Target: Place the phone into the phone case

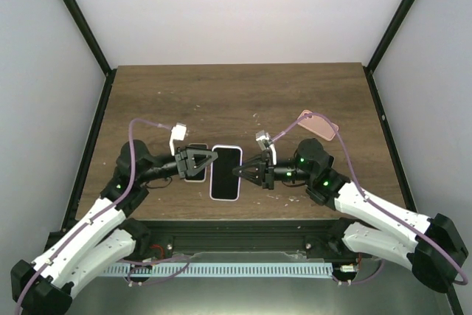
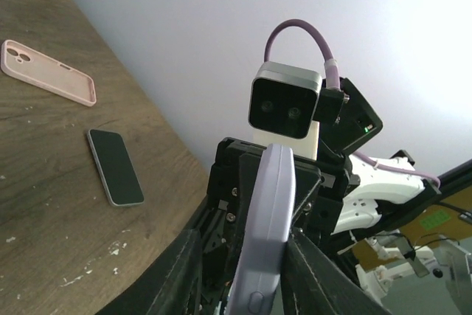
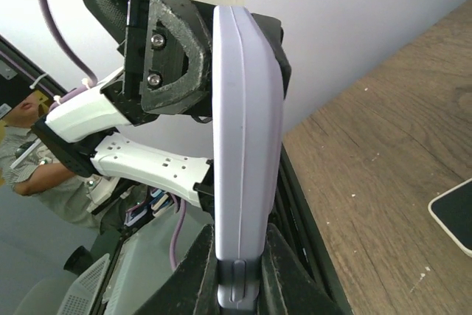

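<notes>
A lilac phone case (image 1: 226, 175) is held level above the table between both grippers, its broad face dark in the top view. My right gripper (image 3: 240, 248) is shut on one long edge of the case (image 3: 243, 108), both fingers pressed against it. At the opposite edge of the case (image 2: 269, 204), my left gripper (image 2: 242, 237) is open. One of its fingers touches the case and the other stands apart. A dark phone (image 2: 116, 167) with a pale rim lies flat on the table. In the top view the left gripper (image 1: 212, 160) partly covers the phone (image 1: 195, 176).
A pink phone case (image 1: 318, 125) lies flat at the right middle of the wooden table (image 1: 236, 101), also seen far off in the left wrist view (image 2: 48, 71). The table's near edge (image 1: 236, 220) runs just below both grippers. Grey walls enclose the sides.
</notes>
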### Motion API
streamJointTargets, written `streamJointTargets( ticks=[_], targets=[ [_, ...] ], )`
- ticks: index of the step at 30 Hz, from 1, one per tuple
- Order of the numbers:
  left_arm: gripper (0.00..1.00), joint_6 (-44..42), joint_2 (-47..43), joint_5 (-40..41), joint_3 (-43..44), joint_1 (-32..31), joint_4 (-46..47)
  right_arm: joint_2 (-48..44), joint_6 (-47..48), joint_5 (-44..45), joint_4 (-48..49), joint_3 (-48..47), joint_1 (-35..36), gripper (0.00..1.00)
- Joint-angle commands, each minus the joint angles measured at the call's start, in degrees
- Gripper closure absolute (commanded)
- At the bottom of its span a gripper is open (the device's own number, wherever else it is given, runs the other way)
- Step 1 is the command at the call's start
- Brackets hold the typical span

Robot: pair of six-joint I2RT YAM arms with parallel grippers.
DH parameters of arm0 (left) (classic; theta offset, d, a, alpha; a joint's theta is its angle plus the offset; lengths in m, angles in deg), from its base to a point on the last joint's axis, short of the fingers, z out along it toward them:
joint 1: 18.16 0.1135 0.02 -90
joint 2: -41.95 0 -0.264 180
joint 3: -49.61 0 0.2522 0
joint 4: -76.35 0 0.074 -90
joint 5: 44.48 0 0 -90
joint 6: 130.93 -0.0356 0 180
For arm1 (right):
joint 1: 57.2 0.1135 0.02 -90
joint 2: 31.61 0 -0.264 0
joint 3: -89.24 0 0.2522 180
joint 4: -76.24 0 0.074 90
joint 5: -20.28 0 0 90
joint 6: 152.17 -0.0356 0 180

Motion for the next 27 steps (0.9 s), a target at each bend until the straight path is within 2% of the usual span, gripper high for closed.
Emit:
streamJointTargets(
  ticks=[1,5,7,11,12,14,17,19,23,25,27],
  targets=[
    [0.73,-2.01,0.77,-1.54,1.87,0.17,-1.00,-0.86,1.12,2.29,2.24,-1.35,0.08,0.99],
    [0.86,-3.24,2.25,-2.21,1.97,0.11,-1.35,0.89,0.56,3.70,1.29,-2.16,0.07,0.99],
    [0.99,-4.11,3.17,-1.35,2.33,0.14,-3.44,1.22,0.31,4.07,1.50,-2.50,0.07,0.99],
    [1.00,-8.05,4.38,2.37,5.24,0.11,-12.14,1.42,0.83,5.29,1.13,-2.96,0.07,0.99],
    [0.92,-8.05,4.22,1.96,5.48,0.17,-12.37,1.50,0.96,5.83,0.72,-2.91,0.07,0.99],
    [0.68,-5.88,3.18,1.27,5.34,0.12,-11.39,1.24,0.94,7.08,0.76,-2.56,0.07,0.99],
    [0.46,-3.96,0.95,1.40,4.74,0.17,-10.33,-0.41,0.06,9.20,2.04,-1.51,0.08,0.99],
    [0.39,-3.80,-0.43,1.53,4.59,0.18,-10.82,-2.24,-0.37,10.80,2.44,-1.49,0.08,0.99],
    [0.34,-3.89,-1.20,0.88,3.84,0.14,-11.86,-6.29,-0.80,13.59,3.42,-1.54,0.03,0.99],
    [0.30,-2.70,-0.99,-0.34,2.56,0.10,-10.06,-7.14,-1.06,14.17,3.84,-2.16,0.01,0.99],
    [0.29,0.08,-0.73,-3.05,0.72,0.13,-4.47,-7.36,-1.37,13.75,3.02,-3.44,0.07,0.99]
  ],
)
